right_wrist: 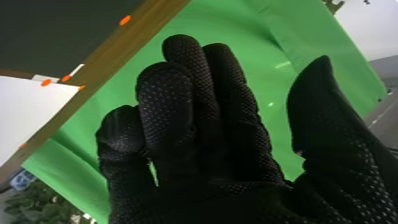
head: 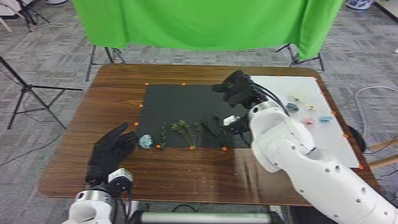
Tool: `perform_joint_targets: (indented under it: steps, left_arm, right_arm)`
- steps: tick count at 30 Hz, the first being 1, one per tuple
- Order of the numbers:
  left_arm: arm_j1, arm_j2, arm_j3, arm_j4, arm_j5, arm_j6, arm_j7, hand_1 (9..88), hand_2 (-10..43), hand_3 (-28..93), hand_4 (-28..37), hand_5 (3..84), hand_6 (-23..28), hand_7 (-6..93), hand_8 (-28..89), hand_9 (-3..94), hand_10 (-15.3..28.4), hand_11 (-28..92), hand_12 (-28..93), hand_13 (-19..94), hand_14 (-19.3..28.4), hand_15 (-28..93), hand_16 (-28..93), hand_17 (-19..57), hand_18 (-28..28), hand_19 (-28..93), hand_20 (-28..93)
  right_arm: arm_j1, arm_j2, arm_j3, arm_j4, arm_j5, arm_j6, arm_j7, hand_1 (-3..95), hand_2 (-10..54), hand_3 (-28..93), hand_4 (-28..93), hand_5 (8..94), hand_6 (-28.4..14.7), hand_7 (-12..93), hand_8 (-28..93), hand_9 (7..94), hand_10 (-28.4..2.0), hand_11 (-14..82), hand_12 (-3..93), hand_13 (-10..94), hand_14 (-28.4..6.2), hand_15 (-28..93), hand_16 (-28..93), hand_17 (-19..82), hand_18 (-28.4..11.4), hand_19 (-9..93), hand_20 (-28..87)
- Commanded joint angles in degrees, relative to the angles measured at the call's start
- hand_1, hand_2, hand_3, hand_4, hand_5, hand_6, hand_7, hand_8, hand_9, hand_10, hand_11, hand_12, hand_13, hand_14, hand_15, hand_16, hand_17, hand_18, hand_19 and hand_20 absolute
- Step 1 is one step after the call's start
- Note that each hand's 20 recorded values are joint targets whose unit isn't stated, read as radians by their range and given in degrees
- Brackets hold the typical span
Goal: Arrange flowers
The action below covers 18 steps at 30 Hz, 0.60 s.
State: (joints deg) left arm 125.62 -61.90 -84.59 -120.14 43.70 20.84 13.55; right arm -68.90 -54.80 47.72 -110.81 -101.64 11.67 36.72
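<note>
In the head view my right hand [head: 235, 89] is over the upper right of the dark mat [head: 178, 102], beside the white board. Its fingers are extended with the thumb apart and hold nothing, as the hand [right_wrist: 209, 135] in the right wrist view confirms. My left hand [head: 108, 149] hovers open left of the mat, near a pale blue flower [head: 146, 141]. Green stems [head: 185, 131] lie along the mat's near edge, with darker stems [head: 211, 132] to their right. On the white board [head: 333, 145] are pink [head: 307, 121], blue [head: 325, 119], teal [head: 292, 107] and pale yellow flowers [head: 297, 96].
The brown table [head: 160, 175] has orange markers around the mat and board. My right forearm crosses the board's left side. A green cloth [head: 204, 25] hangs behind the table, with tripod stands [head: 31, 87] beside it.
</note>
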Motion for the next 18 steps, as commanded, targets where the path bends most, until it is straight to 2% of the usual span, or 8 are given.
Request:
perform_joint_targets:
  steps: [1,6,11,15,18]
  left_arm:
    - [3.5,1.9,-3.32,-2.86,0.56,0.92,1.5,24.5,5.4,83,-21.8,39.9,10.0,17.5,-11,38.3,19.4,32,10,28,25.0,48,-7,-8.0,24.0,60,2]
    - [3.73,2.78,-4.86,-3.9,0.53,1.25,2.66,24.0,5.1,83,-21.9,39.6,9.8,17.4,-11,38.1,19.5,32,10,28,25.6,50,-7,-8.1,24.3,61,3]
    - [3.91,3.25,-5.07,-4.28,0.67,1.51,3.33,23.8,4.9,83,-22.0,39.2,9.6,17.4,-11,37.1,19.2,31,10,28,25.7,52,-8,-8.1,24.5,61,3]
    - [4.26,3.0,-5.03,-4.33,0.54,1.8,3.76,23.7,4.9,83,-22.1,39.1,9.6,17.4,-11,36.7,19.1,31,10,28,25.8,52,-8,-8.2,24.5,61,4]
    - [4.92,2.73,-5.57,-4.48,0.9,1.72,3.41,23.7,4.8,83,-22.3,39.1,9.5,17.2,-11,36.3,19.1,30,10,28,25.9,52,-8,-8.3,24.4,61,4]
  right_arm:
    - [3.25,5.63,-1.37,2.26,-2.18,1.38,3.08,23.1,6.8,90,-26,64.6,-6.5,23,-15,66.2,-19.4,36.8,15.6,63,-14.5,81,11,31,-22.9,93,53]
    - [7.3,10.37,-4.77,6.65,-3.38,2.75,8.63,23.2,3.4,90,-26,58.9,-7.0,23,-15,62.0,-20.1,36.0,15.2,63,-14.3,81,11,32,-22.9,93,53]
    - [8.98,13.33,-5.48,9.52,-5.65,1.6,14.75,23.9,0.7,91,-27,55.5,-8.4,21,-15,57.3,-20.8,29.4,13.5,64,-13.9,83,9,36,-21.9,93,57]
    - [10.48,15.05,-7.14,11.73,-7.15,0.49,19.0,24.9,-1.3,90,-27,55.0,-9.1,20,-14,55.9,-21.5,26.0,13.0,67,-12.3,84,9,40,-21.9,93,59]
    - [9.28,15.55,-5.65,12.51,-6.95,-1.46,20.3,25.7,-2.2,89,-27,55.1,-9.5,20,-14,55.7,-21.8,24.7,12.9,68,-12.0,85,9,42,-22.1,93,60]
